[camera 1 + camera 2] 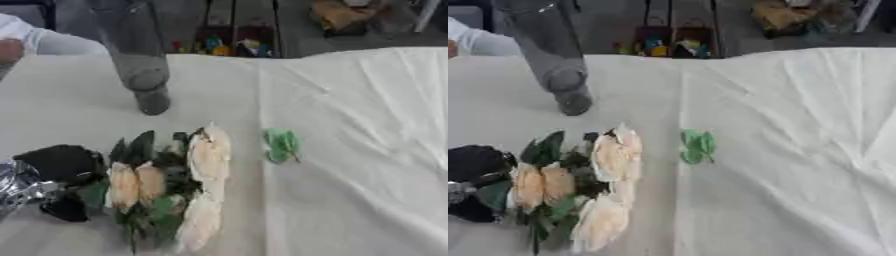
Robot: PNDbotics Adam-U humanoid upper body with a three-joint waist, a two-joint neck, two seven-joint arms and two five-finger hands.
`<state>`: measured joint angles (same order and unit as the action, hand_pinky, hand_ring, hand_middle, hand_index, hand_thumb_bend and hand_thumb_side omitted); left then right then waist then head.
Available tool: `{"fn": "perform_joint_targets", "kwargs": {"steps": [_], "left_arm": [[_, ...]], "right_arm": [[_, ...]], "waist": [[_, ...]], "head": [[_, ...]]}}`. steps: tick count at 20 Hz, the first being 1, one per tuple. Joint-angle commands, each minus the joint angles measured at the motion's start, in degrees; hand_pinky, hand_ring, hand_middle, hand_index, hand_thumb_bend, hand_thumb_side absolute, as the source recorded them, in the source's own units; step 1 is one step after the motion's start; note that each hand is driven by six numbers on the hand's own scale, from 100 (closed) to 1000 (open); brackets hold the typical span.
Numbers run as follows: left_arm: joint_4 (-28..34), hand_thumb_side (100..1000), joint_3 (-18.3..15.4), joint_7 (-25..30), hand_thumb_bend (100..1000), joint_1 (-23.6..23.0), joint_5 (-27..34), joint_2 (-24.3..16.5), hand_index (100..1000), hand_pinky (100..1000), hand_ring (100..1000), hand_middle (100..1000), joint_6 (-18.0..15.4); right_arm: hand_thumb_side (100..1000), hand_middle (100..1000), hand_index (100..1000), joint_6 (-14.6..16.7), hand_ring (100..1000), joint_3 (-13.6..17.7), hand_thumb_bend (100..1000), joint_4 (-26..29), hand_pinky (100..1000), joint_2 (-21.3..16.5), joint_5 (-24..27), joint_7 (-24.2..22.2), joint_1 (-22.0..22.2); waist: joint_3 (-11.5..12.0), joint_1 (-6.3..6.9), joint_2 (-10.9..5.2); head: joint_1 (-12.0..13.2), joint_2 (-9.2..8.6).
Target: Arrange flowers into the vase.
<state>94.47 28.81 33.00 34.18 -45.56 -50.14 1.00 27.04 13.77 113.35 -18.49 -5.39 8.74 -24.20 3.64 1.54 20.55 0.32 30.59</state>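
Observation:
A tall grey glass vase stands at the back left of the white-clothed table; its top runs out of the picture. A bunch of cream flowers with dark green leaves is at the front left, well in front of the vase. My left hand, black with a silver wrist, comes in from the lower left edge. It lies against the left side of the bunch, next to two of the blooms. Whether it holds them I cannot make out. My right hand is out of sight.
A loose light green leaf lies on the cloth just right of the bunch. Folds run across the cloth on the right half. Beyond the table's far edge are wooden crates with coloured items and a brown box.

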Motion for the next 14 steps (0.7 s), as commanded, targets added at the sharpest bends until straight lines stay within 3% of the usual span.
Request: {"fn": "perform_joint_targets", "kwargs": {"steps": [1,3,4,14], "left_arm": [[-0.4,415,-0.2,-1.4,100,1.1,0.3,-0.9,317,202,128,205,-0.2],[-1.2,395,-0.3,-2.7,100,1.2,0.6,-0.6,242,107,100,124,0.1],[-1.6,391,-0.4,-3.5,100,1.3,0.9,-0.4,208,100,100,100,0.4],[-2.5,440,-0.8,-7.3,100,1.3,2.2,0.2,117,100,100,100,1.4]], "right_arm": [[857,531,752,-0.1,784,0.3,100,1.2,551,-1.6,0.2,0.1,-0.3],[857,531,752,-0.2,784,0.3,100,1.2,551,-1.6,0.3,0.1,-0.3],[857,531,752,-0.2,784,0.4,100,1.2,551,-1.6,0.3,0.1,-0.3],[856,527,752,-0.3,786,0.3,100,1.2,552,-1.6,0.3,-0.3,-0.1]], "waist": [[0.0,0.12,-0.89],[0.0,0.15,-0.91],[0.0,0.14,-0.9],[0.1,0.07,-0.85]], "head": [[0.1,-0.7],[0.1,-0.74],[0.1,-0.81],[-0.1,-0.9]]}}
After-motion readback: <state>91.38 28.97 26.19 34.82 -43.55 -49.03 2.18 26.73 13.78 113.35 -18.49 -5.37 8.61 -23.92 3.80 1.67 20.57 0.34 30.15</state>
